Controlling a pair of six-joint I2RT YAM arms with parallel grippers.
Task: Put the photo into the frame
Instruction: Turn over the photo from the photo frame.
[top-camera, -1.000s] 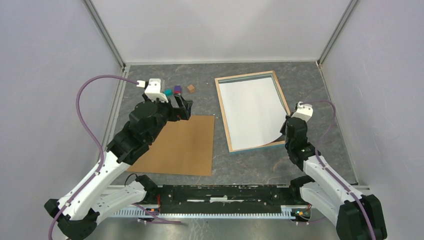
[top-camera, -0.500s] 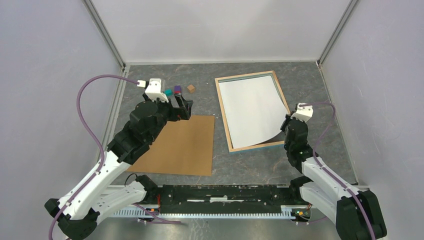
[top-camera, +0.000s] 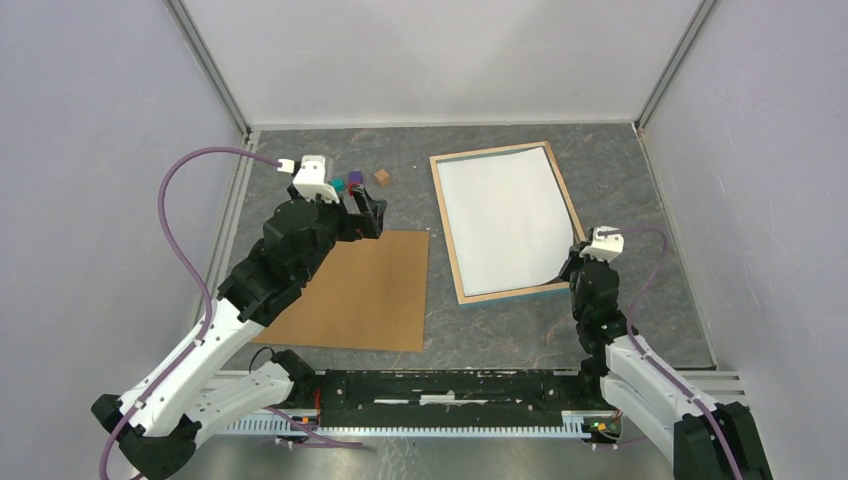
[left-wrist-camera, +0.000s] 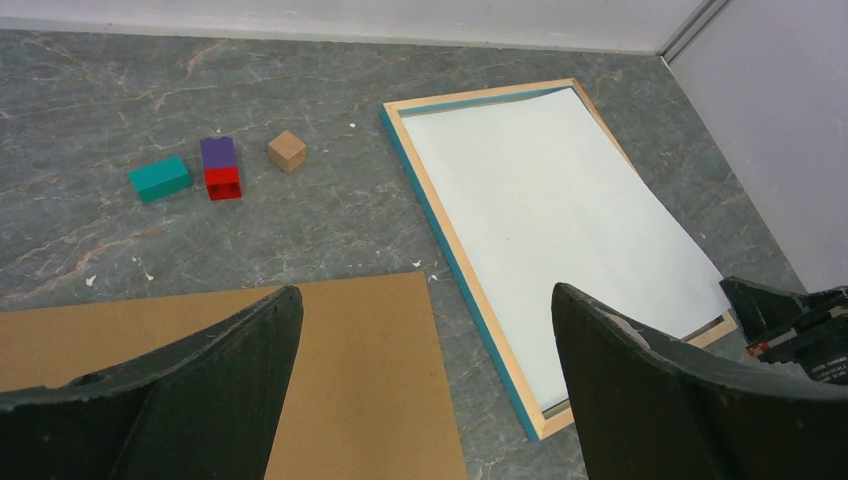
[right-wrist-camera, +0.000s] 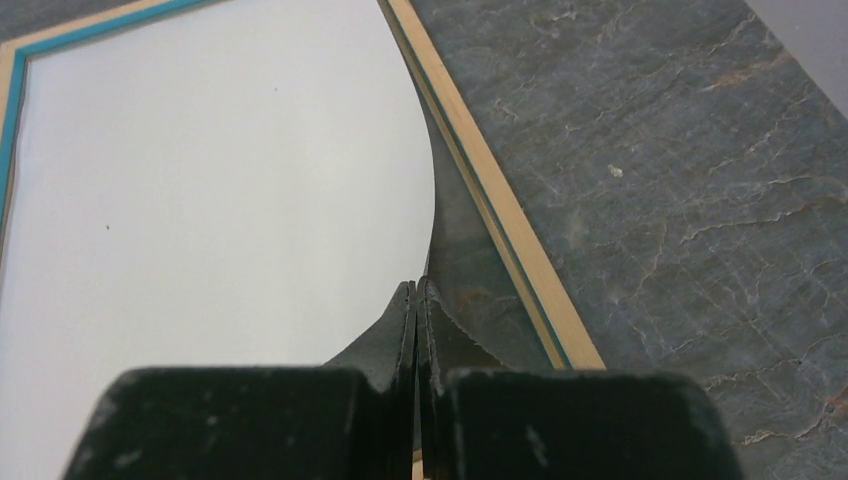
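The photo (top-camera: 505, 215) lies picture side down, its white back up, inside the frame (top-camera: 448, 230), which lies at the right with its pale wood back up and a light-blue edge. My right gripper (top-camera: 578, 262) is shut on the photo's near right corner, which curls up over the frame's right rail (right-wrist-camera: 500, 200). In the right wrist view the white sheet (right-wrist-camera: 200, 200) runs into the closed fingertips of that gripper (right-wrist-camera: 416, 300). My left gripper (top-camera: 365, 215) is open and empty, held above the far edge of the brown board (top-camera: 360, 290), left of the frame (left-wrist-camera: 450, 240).
A teal block (top-camera: 338, 185), a purple-and-red block (top-camera: 355, 180) and a small wooden cube (top-camera: 382, 177) lie at the back, left of the frame. Grey walls close in on three sides. The board (left-wrist-camera: 330, 370) covers the left middle of the table.
My right gripper has barely moved and still holds the photo's corner. The photo lies about where it did and its corner still curls up. The left arm has barely moved.
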